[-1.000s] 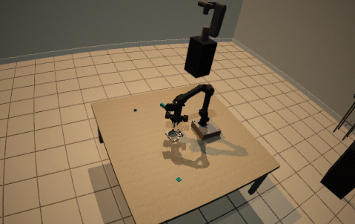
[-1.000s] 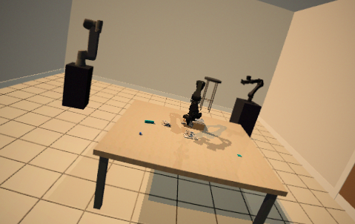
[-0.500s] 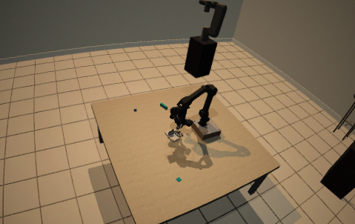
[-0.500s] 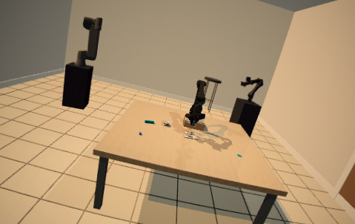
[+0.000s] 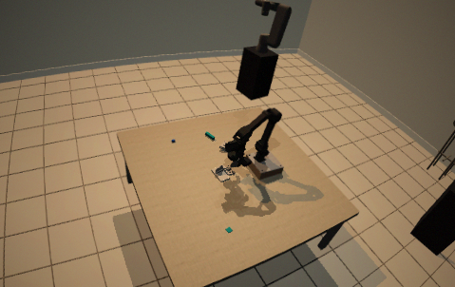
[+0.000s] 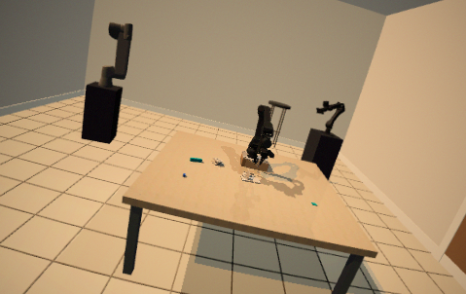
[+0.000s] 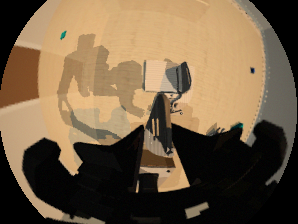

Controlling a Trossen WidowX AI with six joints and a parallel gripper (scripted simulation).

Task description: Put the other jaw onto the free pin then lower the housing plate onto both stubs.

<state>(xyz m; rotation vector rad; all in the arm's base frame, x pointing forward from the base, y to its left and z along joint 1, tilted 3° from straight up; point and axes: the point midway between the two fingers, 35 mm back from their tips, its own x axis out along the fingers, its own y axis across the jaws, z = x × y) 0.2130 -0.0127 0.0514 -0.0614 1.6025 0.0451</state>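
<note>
Grey piece [image 7: 161,112]: held by the jaws [image 5: 240,162] [image 6: 263,158] [image 7: 158,127]; probably the second toothed part, though its teeth are too small to tell
Jaws: closed on the grey piece, part-spread by its width; raised over the desk [image 5: 186,200] [image 6: 191,190] [image 7: 215,45]
Long axis: 12 to 6 o'clock in the wrist view; narrow end towards 12
Pale base [image 5: 221,176] [image 6: 250,179] [image 7: 152,75]: just past that narrow end, at 12 o'clock in the wrist view; about 8 from the jaws from above; about 7 in the exterior view
Dark part [image 7: 185,76]: at the base's 3 o'clock edge in the wrist view; pins not resolved
Next move: likely a shift towards wrist-view 12, aligning the bore before descent; poor tooth phase could jam it
Containers: none seen; contents therefore none to record
Small cluster [image 5: 222,148] [image 6: 218,162]: apart from the base, about 12 o'clock from above; may include the housing plate, cannot tell
Teal cylinder [image 5: 210,136] [image 6: 196,160]: lying beyond the cluster, at its 11 o'clock from above
Progress: meshing probably ahead; plate closure afterwards
</note>
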